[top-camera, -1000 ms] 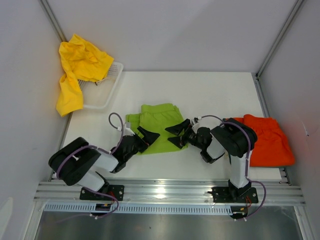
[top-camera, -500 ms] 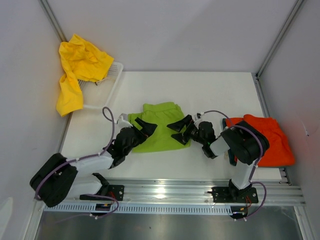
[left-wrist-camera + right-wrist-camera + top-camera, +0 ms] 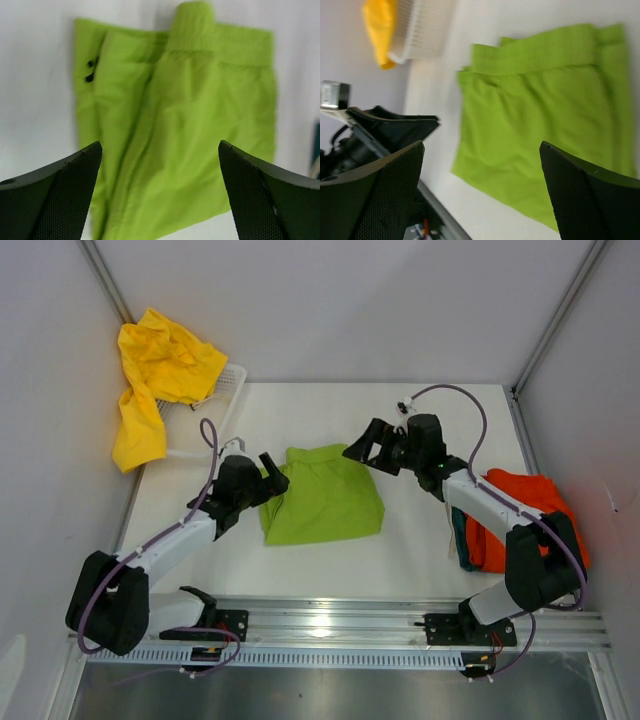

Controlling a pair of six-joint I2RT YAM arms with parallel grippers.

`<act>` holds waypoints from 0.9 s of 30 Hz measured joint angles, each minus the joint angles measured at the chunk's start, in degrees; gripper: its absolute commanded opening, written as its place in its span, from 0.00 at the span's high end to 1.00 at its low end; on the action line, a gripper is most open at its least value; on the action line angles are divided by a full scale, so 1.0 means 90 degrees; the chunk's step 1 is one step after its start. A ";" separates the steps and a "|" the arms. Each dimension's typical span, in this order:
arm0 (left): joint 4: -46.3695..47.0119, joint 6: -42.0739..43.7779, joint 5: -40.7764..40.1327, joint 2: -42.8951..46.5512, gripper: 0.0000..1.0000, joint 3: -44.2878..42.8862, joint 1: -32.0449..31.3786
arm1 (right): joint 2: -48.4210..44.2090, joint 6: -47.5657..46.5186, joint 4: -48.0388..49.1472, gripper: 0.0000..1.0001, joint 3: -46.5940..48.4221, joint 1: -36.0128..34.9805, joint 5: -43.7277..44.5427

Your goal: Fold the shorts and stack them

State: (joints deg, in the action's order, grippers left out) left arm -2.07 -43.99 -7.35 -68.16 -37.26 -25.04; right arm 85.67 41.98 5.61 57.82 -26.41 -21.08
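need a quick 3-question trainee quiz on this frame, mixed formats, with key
1. True or false: the left end effector is shut on the lime green shorts.
2. Multiple choice: the yellow shorts are A) spread flat, B) draped over the white basket, C) neatly folded.
3. Short answer: is the right end effector open or shut?

Key: 1 false, it is open and holds nothing; 2 B; 3 open.
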 measured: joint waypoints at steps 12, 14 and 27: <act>-0.0053 0.0962 0.0614 -0.0228 0.01 0.0602 0.0607 | 0.0954 -0.1999 -0.1666 0.01 -0.0435 0.1447 -0.0546; 0.0143 0.1061 0.0801 -0.0277 0.01 0.0750 0.0707 | 0.1217 -0.2103 -0.1620 0.01 -0.0508 0.1506 -0.0782; 0.1375 0.1258 0.1773 -0.1166 0.01 0.1001 0.0969 | 0.1928 -0.2191 -0.0673 0.01 -0.0350 0.1236 -0.1571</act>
State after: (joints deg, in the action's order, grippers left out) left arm 10.31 -32.67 8.60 -78.65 -28.25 -16.32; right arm 103.02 22.26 -0.45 54.68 -15.29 -35.22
